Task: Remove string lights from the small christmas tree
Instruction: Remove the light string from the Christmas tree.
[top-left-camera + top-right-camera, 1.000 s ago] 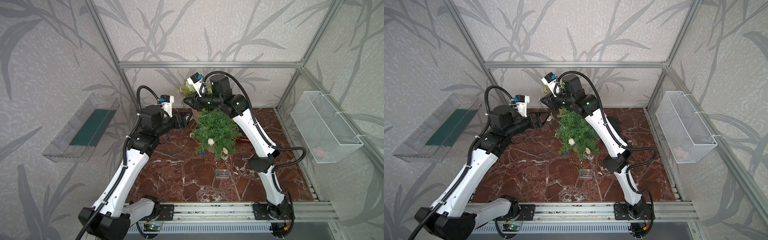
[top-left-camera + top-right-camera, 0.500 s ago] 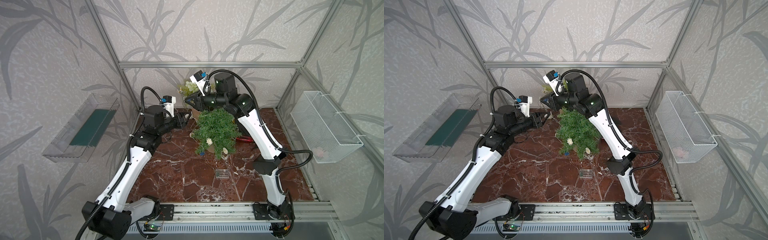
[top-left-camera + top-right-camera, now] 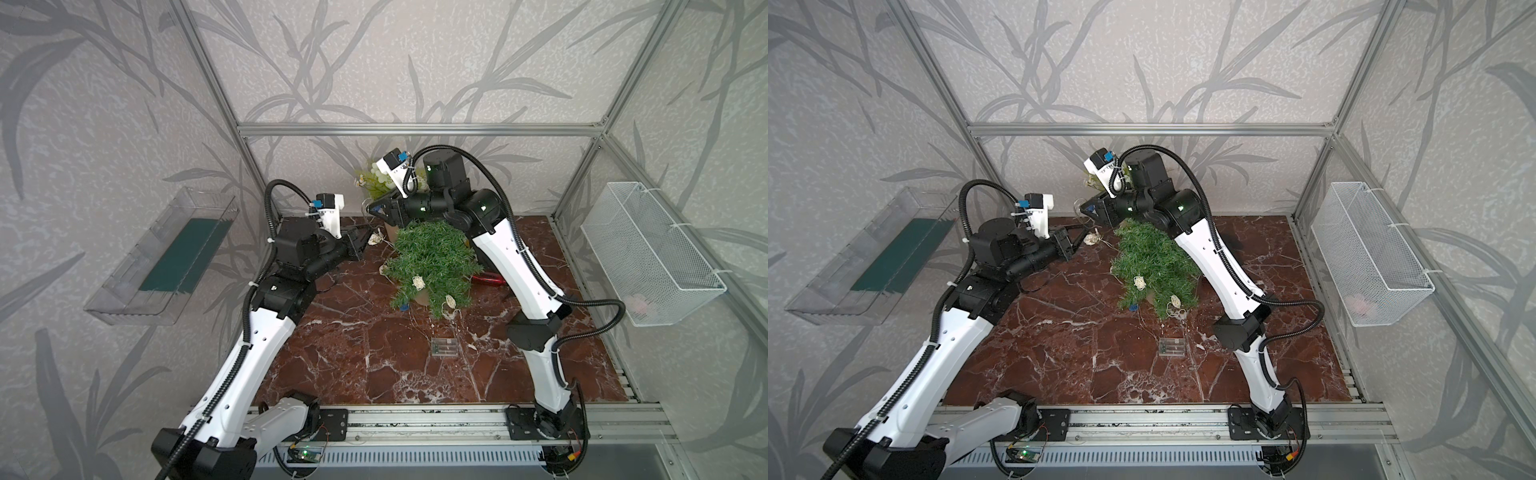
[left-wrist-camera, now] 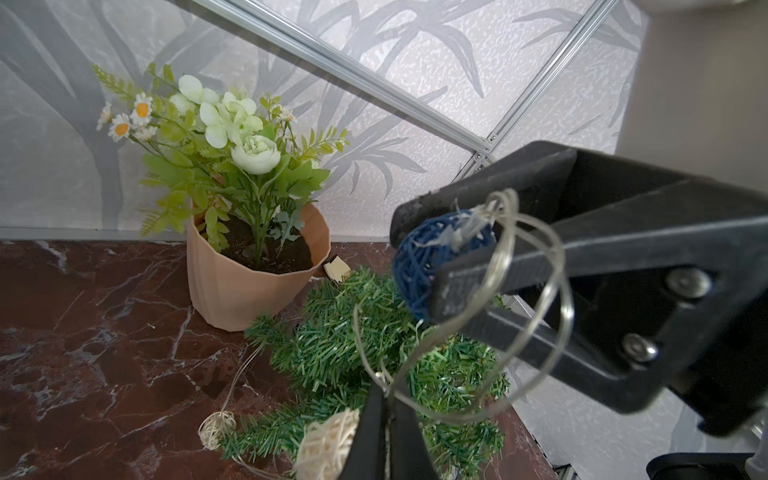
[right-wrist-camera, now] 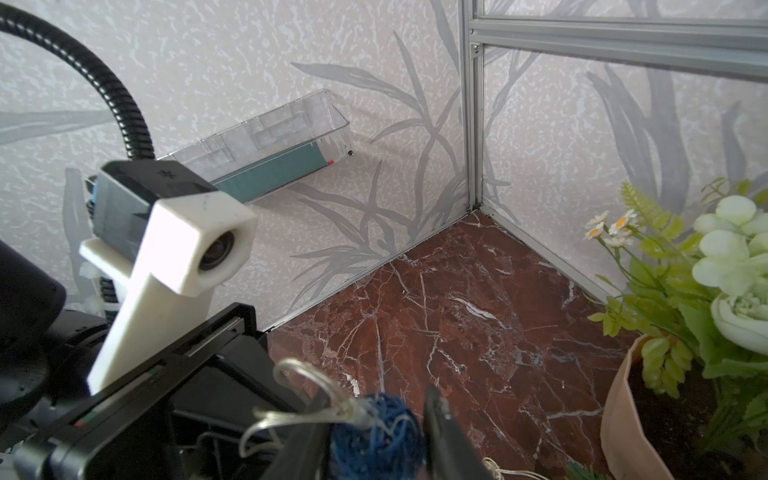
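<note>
**Small christmas tree** [image 3: 432,257]: dense dark-green needles. It is tipped over, with the crown just below the right gripper [image 3: 376,208] and the beige base [image 3: 422,296] pointing away from it.

**String lights** [image 4: 326,442]: thin pale wire with cream woven balls, looped slack between the grippers. The clear battery box [image 3: 444,347] lies well apart, beyond the base.

**Right gripper**: grasps the blue ball [image 5: 376,432].

**Left gripper** [image 4: 387,395]: clenched on the wire.

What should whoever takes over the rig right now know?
The left gripper is shut on the wire of the string lights.
The right gripper has its jaws around a blue ball; whether it grips is unclear.
Loose wire loops run between the grippers.
Done: part of the string is off the small christmas tree.
Left: cream balls sit in its branches; the battery box lies on the table.
</note>
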Tool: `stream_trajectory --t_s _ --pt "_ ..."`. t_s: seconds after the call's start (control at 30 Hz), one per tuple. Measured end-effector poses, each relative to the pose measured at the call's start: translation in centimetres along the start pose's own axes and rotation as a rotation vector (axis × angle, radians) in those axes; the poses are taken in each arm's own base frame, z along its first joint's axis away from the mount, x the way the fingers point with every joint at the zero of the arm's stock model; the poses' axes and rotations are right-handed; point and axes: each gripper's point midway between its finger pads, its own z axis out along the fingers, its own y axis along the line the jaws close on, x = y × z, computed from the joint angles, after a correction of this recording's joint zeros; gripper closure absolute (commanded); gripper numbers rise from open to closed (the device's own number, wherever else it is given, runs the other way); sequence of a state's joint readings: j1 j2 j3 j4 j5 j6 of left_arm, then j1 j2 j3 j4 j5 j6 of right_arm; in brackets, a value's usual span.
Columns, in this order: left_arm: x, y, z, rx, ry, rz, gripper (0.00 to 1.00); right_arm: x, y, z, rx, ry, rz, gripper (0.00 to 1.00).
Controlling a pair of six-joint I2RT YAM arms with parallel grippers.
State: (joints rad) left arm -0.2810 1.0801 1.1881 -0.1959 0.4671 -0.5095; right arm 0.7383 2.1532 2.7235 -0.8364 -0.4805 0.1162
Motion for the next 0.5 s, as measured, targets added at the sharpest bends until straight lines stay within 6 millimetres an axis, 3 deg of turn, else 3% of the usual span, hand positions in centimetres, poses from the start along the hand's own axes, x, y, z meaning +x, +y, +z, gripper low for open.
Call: stream_trajectory --t_s 0.07,0.13,0.3,0.5 --pt "0.4 0.0 -0.3 -0.006 0.017 -0.006 1.0 0.3 0.0 -0.2 0.005 0.012 0.001 0.29" --pt "1.0 -0.1 -0.9 -0.016 0.037 -0.005 1.0 0.5 0.0 -0.5 0.016 0.027 -0.002 0.19" --pt "2.9 -0.9 -3.2 -0.036 0.095 0.009 1.0 1.7 0.4 -3.3 0.072 0.087 -0.028 0.15" --pt "4.6 -2.9 -5.7 -0.003 0.144 0.037 1.0 4.7 1.3 -8.9 0.167 0.147 -0.063 0.1"
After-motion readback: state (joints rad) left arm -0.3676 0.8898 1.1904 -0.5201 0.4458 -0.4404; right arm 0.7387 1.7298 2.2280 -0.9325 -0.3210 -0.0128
